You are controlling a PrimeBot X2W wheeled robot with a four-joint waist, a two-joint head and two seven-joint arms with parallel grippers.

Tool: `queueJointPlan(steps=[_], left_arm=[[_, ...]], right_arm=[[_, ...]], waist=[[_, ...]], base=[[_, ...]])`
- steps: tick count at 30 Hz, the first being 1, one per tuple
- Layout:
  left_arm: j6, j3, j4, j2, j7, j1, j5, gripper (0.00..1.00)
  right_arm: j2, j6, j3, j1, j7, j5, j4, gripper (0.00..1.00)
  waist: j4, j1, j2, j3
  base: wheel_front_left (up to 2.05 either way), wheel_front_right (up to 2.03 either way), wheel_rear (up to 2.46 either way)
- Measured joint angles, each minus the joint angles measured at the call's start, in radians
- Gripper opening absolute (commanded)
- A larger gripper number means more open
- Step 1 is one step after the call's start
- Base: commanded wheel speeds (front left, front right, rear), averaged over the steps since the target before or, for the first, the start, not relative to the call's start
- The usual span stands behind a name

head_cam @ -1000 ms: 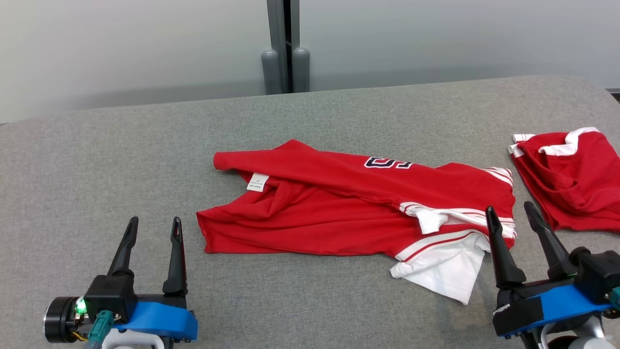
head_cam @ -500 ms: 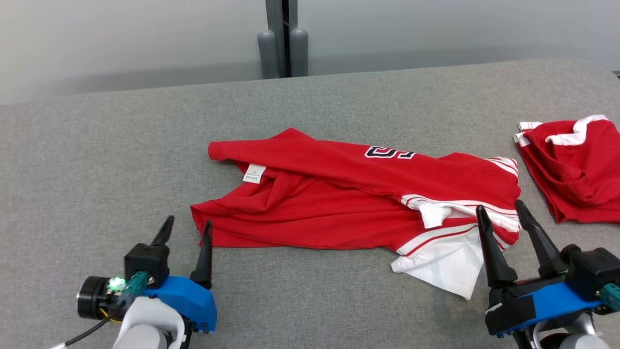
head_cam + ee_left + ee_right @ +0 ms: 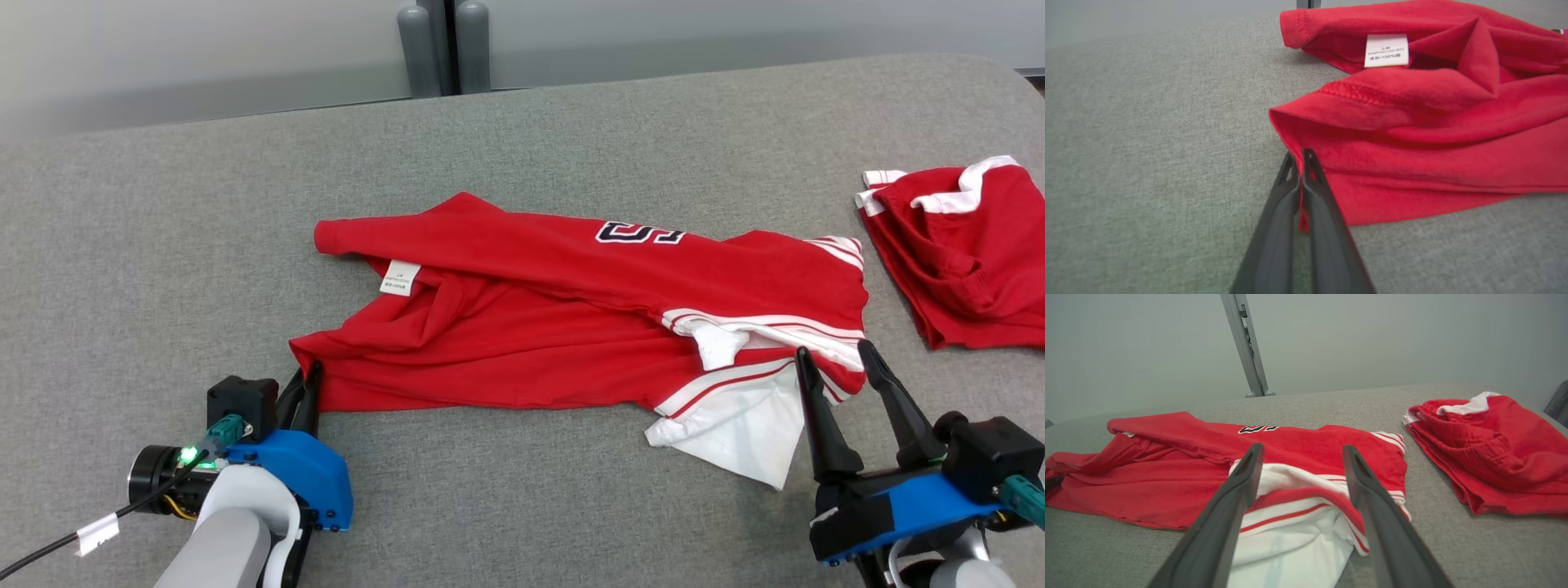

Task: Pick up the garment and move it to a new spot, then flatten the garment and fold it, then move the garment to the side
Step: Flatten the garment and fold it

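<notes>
The red garment point(image 3: 531, 327) lies crumpled roughly in the middle of the grey table point(image 3: 163, 245), its white label point(image 3: 399, 277) showing near the left end and its white-striped part at the right; the left gripper point(image 3: 304, 390) is clamped on the garment's near left corner, a sliver of red cloth pinched between its 2 fingers; the right gripper point(image 3: 833, 353) has its 2 fingers spread wide and holds nothing, their tips at the striped end; whether they touch the cloth is unclear; a 2nd red garment point(image 3: 963, 253) lies apart at the far right.
</notes>
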Motion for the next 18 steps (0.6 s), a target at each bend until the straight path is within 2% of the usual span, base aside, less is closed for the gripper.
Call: queueJointPlan(steps=[6,10,18], left_arm=[[0.001,0.003,-0.003,0.002,-0.027,0.000,-0.002,0.00],[0.017,0.006,-0.033,0.005,-0.039,0.016,-0.005,0.00],[0.027,0.008,-0.073,-0.002,-0.052,0.036,-0.023,0.00]], right_arm=[[0.002,0.000,-0.002,0.065,0.004,-0.001,0.048,1.00],[0.008,0.000,0.013,0.113,0.009,0.001,0.091,1.00],[0.019,0.000,0.047,0.083,0.011,0.026,0.240,1.00]], waist=[[-0.002,-0.0001,0.0000,0.001],[0.000,-0.0001,-0.0001,0.008],[0.016,-0.0001,-0.0001,0.019]], base=[[0.00,0.00,0.00],[0.00,0.00,0.00],[0.00,0.00,0.00]])
